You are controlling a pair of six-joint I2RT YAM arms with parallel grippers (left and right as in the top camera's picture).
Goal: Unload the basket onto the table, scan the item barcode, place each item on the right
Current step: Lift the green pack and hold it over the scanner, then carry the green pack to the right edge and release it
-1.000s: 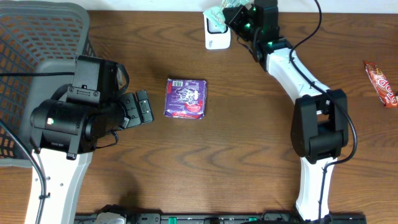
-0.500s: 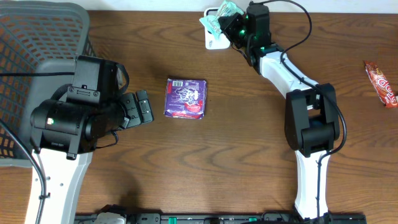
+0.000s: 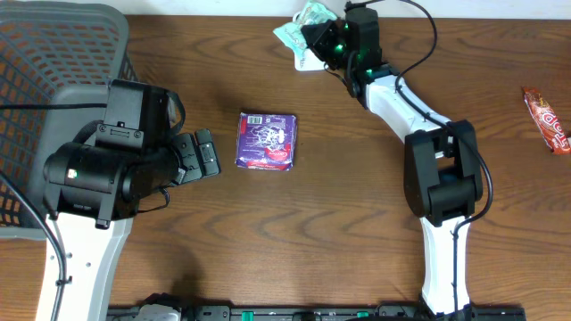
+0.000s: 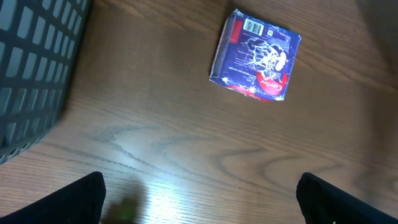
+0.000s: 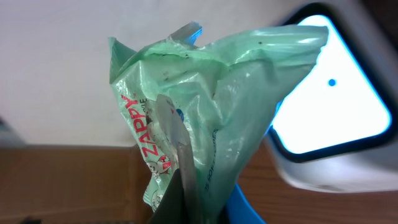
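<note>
**Right arm.** The right gripper (image 3: 326, 37) is clamped on the green packet (image 3: 302, 24) and holds it off the table (image 3: 357, 196) at the far edge. In the wrist view a dark finger pinches the crumpled film low down, and the rest of the packet stands up past the finger.

**Item position.** The green packet is just beside the scanner (image 5: 329, 93). Its upper edge overlaps the lit window in the wrist view. Whether film and window touch cannot be told.

**Left arm.** The left gripper (image 3: 201, 156) stands wide open and empty. It is near the purple packet (image 3: 266, 140) but clear of it. That packet lies flat mid-table with its barcode (image 4: 252, 26) facing up.

**Other items.** A basket (image 3: 53, 53) sits at the left. A red bar (image 3: 546, 116) lies well apart at the right edge.

**Progress, as judged.** Pick-up and carry to the scanner are done, and presentation is in hand. No barcode shows on the visible face of the green packet, so it is not established that a code faces the window. Nothing in view confirms a read. Left to do: turn the packet until the code meets the window, then set the item down.
</note>
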